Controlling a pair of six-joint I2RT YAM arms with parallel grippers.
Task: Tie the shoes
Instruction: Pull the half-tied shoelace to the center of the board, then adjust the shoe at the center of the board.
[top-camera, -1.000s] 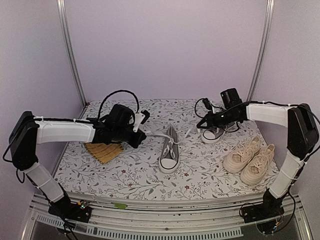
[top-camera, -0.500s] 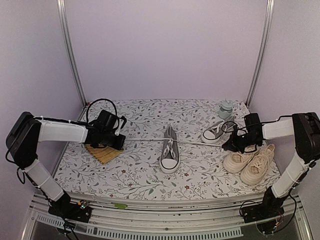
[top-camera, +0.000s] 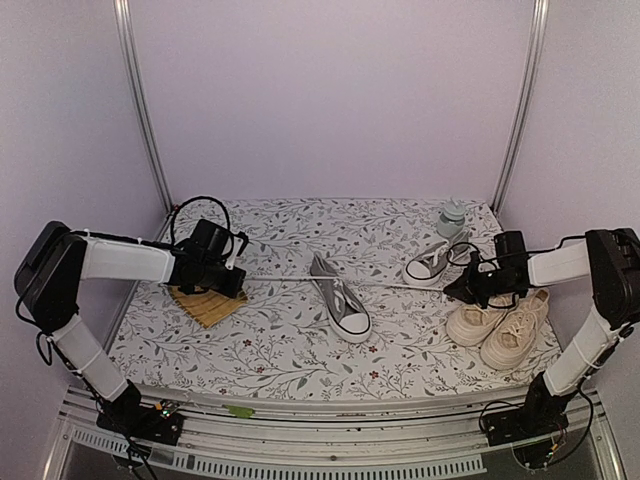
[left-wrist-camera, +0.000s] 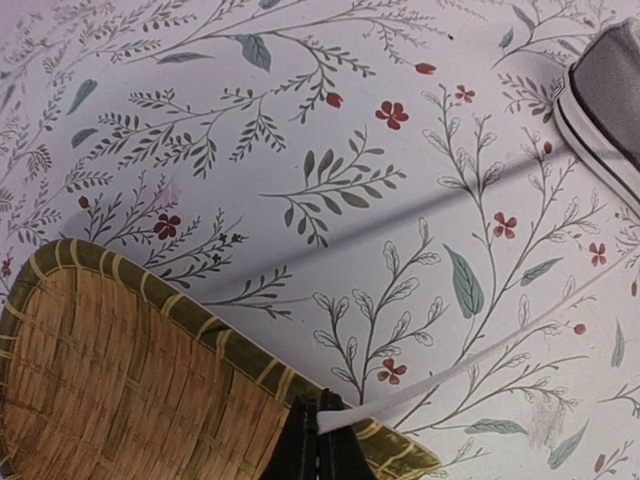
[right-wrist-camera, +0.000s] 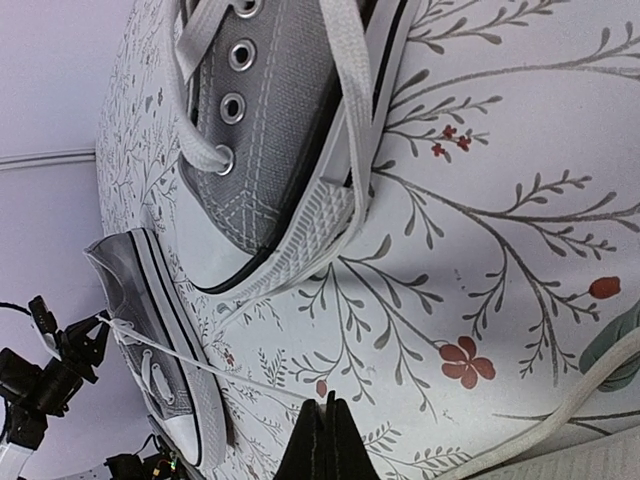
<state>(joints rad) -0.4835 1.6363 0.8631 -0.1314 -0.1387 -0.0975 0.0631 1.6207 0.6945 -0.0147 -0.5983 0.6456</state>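
Top view: the centre grey shoe (top-camera: 340, 306) lies at mid-desk, toe turned toward the near right corner, sole on the flowered desk (top-camera: 270, 352). Its white lace (top-camera: 285, 280) is drawn out in 2 taut runs – 1 toward the left edge, 1 toward the right edge. The left hand (top-camera: 234, 284) sits low near the left edge over a woven tray (top-camera: 205, 304); the left wrist view shows its hand (left-wrist-camera: 320, 447) pinched tight on the lace (left-wrist-camera: 450, 376), which rises off the tray (left-wrist-camera: 120, 380) toward the shoe (left-wrist-camera: 606, 92) at upper right. The right hand (top-camera: 457, 291) is near the right edge, just beside the cream pair (top-camera: 500, 322). In the right wrist view that hand (right-wrist-camera: 325, 436) is closed, with the thin lace (right-wrist-camera: 200, 361) running from the centre shoe (right-wrist-camera: 150, 300) to the fingertips – holding the lace end. The 2nd grey shoe (top-camera: 430, 264) stands behind the right hand toward the back right; the wrist view shows it (right-wrist-camera: 270, 150) close up, its own lace hanging loose over the sole. A small pale green object (top-camera: 452, 215) stands at the back right corner; what it is cannot be told.
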